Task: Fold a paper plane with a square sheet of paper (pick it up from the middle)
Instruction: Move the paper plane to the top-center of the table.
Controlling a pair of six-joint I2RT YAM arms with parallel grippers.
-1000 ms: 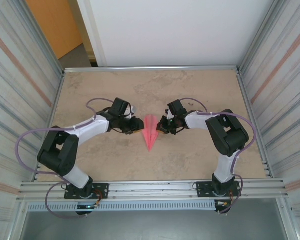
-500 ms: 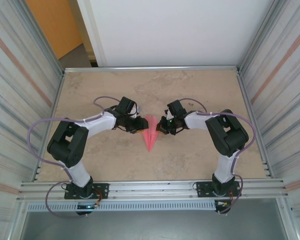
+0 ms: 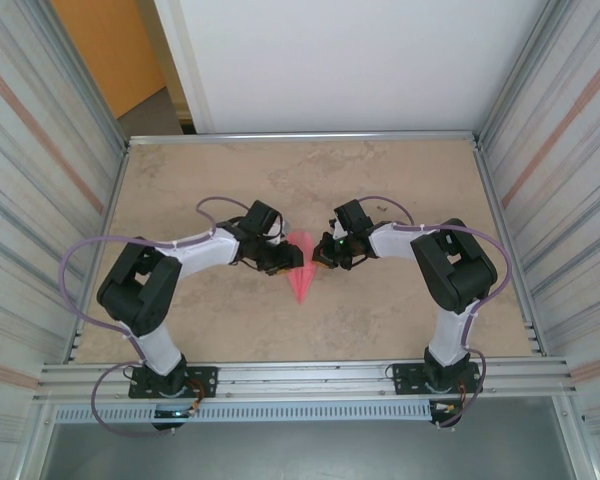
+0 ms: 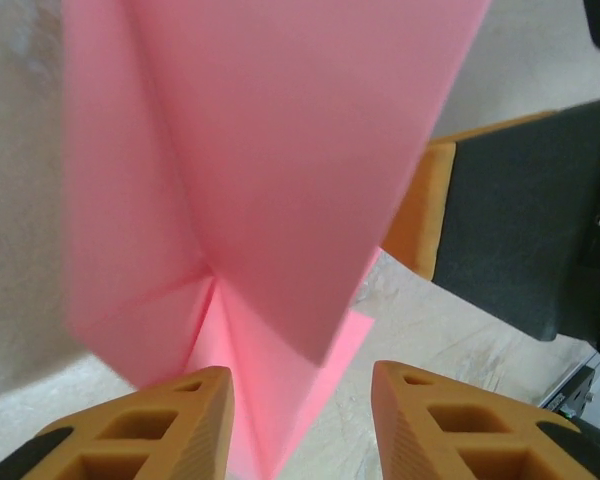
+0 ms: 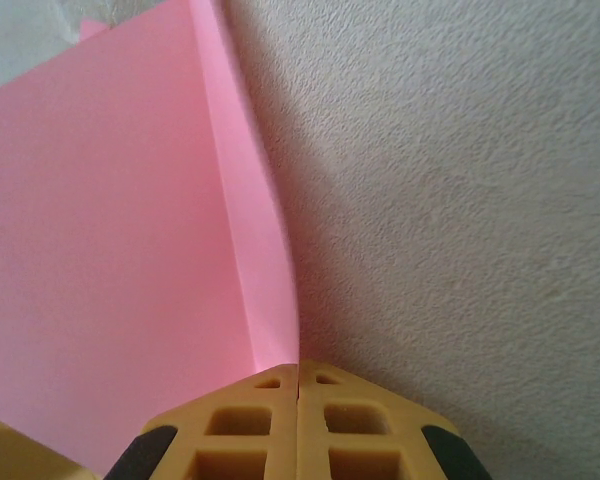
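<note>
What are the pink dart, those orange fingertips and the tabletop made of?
The paper plane looks like thin matte paper: sharp creases, no shine. The fingertips look like moulded orange plastic or rubber, with hollow ribbed cells; which, I can't tell. The table looks like a mottled beige, finely grained stone-pattern surface, possibly laminate.

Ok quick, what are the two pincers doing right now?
Left pincer: open, one finger on each side of the paper plane.
Right pincer: closed, pinching the paper plane's edge.

The paper plane [image 4: 280,150] is smooth, matt pink paper; the table [image 5: 460,200] looks rough, grainy and matt.
</note>
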